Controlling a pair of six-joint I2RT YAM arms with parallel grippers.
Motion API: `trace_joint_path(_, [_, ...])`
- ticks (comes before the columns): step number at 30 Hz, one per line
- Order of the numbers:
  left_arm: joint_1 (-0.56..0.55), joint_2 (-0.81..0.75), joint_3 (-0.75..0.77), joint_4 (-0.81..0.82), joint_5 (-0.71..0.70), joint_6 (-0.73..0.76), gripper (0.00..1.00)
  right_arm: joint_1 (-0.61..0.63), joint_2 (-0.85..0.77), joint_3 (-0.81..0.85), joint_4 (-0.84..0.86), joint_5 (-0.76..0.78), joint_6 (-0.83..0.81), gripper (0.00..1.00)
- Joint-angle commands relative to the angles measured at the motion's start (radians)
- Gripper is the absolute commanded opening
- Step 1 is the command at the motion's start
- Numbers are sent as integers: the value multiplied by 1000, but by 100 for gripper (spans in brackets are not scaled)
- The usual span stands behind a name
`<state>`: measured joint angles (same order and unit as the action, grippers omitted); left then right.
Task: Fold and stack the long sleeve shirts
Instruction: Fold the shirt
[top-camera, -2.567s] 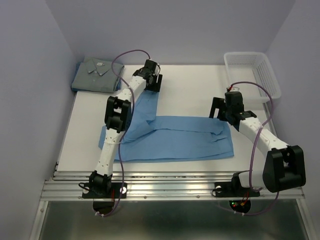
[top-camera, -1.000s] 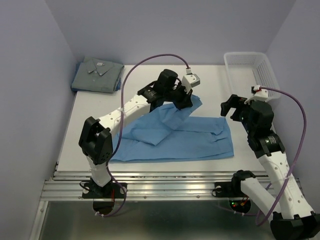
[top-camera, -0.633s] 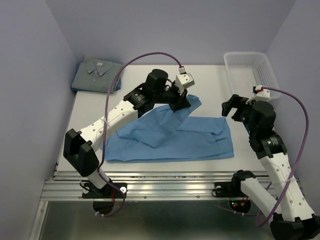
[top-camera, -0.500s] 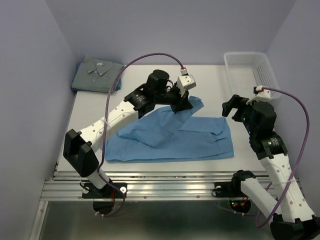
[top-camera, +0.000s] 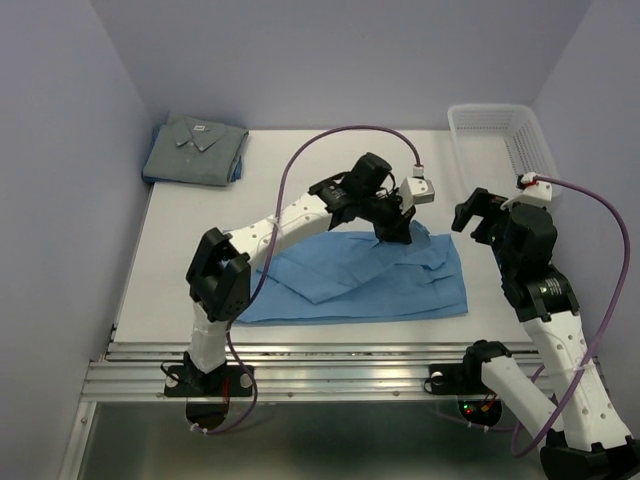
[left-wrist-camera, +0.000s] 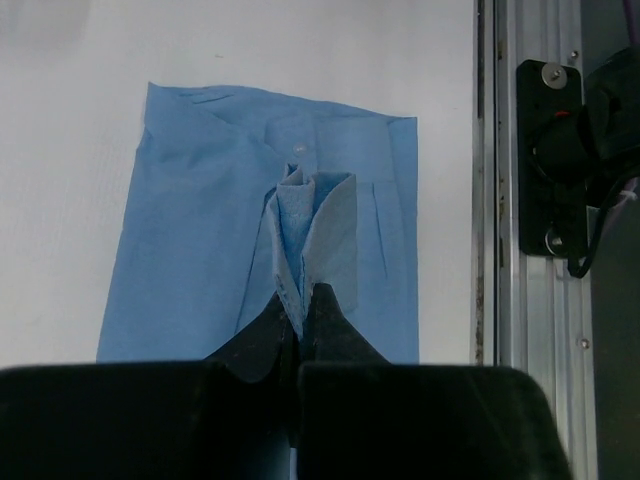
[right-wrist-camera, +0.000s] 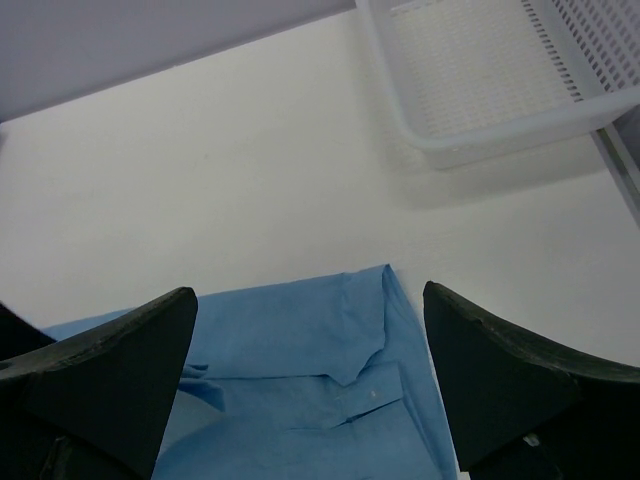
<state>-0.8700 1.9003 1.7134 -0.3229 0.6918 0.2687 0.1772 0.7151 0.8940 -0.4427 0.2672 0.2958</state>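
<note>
A light sky-blue long sleeve shirt (top-camera: 350, 285) lies spread across the front middle of the table. My left gripper (top-camera: 396, 233) is shut on its sleeve, holding that end up above the shirt's right part. In the left wrist view the bunched sleeve (left-wrist-camera: 312, 222) rises from between my shut fingertips (left-wrist-camera: 300, 298), with the shirt body (left-wrist-camera: 195, 260) flat below. My right gripper (top-camera: 476, 213) hangs open just right of the shirt, with nothing between its fingers (right-wrist-camera: 505, 385); under it lies the shirt's cuff end (right-wrist-camera: 330, 375). A grey-blue shirt (top-camera: 195, 150) lies folded at the back left corner.
A white mesh basket (top-camera: 505, 140) stands at the back right corner, also seen from the right wrist as basket (right-wrist-camera: 480, 70). A metal rail (top-camera: 330, 360) runs along the table's near edge. The right arm's base (left-wrist-camera: 565, 150) shows in the left wrist view.
My left gripper has carried the sleeve to the right, from over the shirt's middle to above its right end. The right gripper has stayed open in nearly the same place.
</note>
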Motion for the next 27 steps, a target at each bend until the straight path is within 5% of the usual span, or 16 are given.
trace_joint_path(1, [-14, 92, 127, -77, 48, 56, 0, 4, -16, 39, 10, 30, 3, 100])
trace_joint_path(13, [-37, 387, 431, -182, 14, 81, 0, 4, 3, 16, 13, 15, 2, 100])
trace_joint_path(21, [-58, 476, 473, -199, -14, 75, 0, 4, 18, 11, 15, 29, -6, 100])
trace_joint_path(24, [-58, 474, 460, -189, -20, 66, 17, 4, 24, 8, 16, 38, -10, 100])
trace_joint_path(25, [-57, 473, 460, -188, -21, 63, 31, 4, 27, 6, 16, 40, -11, 100])
trace_joint_path(27, [-57, 468, 459, -182, -35, 52, 87, 4, 32, 3, 19, 40, -14, 100])
